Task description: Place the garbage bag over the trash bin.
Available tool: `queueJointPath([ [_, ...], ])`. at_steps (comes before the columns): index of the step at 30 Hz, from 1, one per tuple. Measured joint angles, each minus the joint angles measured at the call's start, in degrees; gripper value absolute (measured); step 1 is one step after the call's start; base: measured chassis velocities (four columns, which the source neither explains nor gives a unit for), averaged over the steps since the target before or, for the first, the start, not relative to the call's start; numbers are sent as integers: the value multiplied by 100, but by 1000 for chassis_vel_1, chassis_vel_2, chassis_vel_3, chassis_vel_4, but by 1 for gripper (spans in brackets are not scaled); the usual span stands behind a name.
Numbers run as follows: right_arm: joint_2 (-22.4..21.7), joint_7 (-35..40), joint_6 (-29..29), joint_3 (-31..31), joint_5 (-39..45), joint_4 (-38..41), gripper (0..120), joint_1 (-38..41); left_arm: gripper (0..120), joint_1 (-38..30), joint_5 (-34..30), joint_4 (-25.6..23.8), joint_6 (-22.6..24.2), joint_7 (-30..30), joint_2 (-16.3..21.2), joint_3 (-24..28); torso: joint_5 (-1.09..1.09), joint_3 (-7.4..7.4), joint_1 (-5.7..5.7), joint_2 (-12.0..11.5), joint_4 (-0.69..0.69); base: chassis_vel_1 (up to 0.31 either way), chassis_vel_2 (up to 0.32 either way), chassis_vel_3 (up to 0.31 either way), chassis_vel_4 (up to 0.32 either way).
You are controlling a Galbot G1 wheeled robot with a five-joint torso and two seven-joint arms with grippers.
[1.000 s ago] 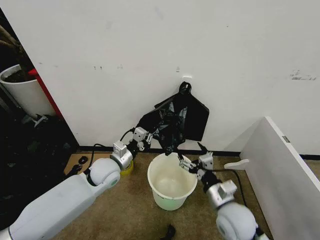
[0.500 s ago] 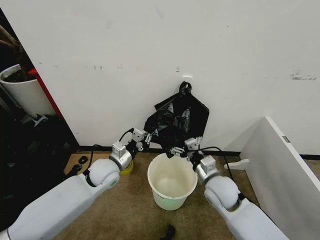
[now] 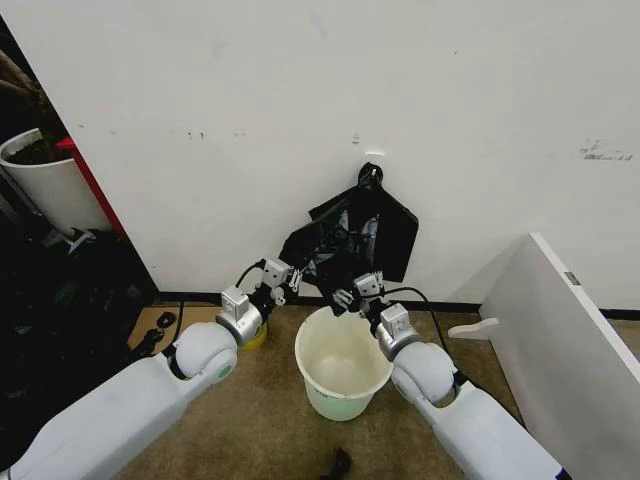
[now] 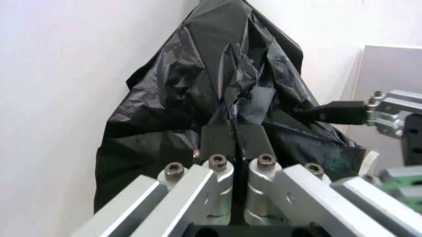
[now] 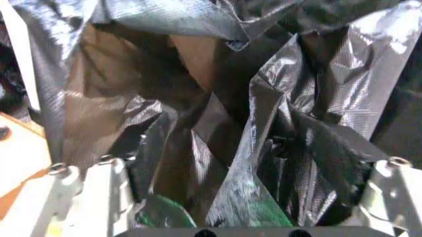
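Hanging crumpled, garbage bag (image 3: 325, 245) sags toward upright trash bin (image 3: 343, 366).

Ahead of me, from ten to two o'clock, a white wall (image 3: 450, 110) fills the scene, marked with small scuffs, and a dark baseboard (image 3: 190, 296) runs along its foot. Beneath me lies a brown carpet (image 3: 270, 420). At nine o'clock a big white plant pot (image 3: 45, 185) with soil stands beside something red, in shadow. At three o'clock a white panel (image 3: 560, 340) slants toward me. Even, soft light falls everywhere.
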Motion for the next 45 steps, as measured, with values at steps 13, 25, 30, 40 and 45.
queueJointPath([
  [13,119,393,-193,-41,460,-285,23,292,0,200,57,-46,-1,25,-17,-168,0,-1,0,0,1,0,0,0,0],
  [25,166,502,-227,171,727,-140,0,204,0,365,19,-60,-25,11,-61,-374,0,-1,0,0,1,0,0,0,0],
  [30,309,490,37,551,1268,206,0,-58,0,485,-194,-97,-33,-42,-162,-622,1,0,0,0,0,0,0,0,0],
  [40,274,202,387,1469,2944,1762,0,-963,0,1180,-822,-801,-15,-154,-189,-1421,1,-1,0,2,0,0,0,0,0],
  [45,196,55,411,1612,2914,2206,0,-1572,0,1671,-790,-1059,-11,-143,-127,-1670,0,-2,-1,2,1,0,0,0,0],
])
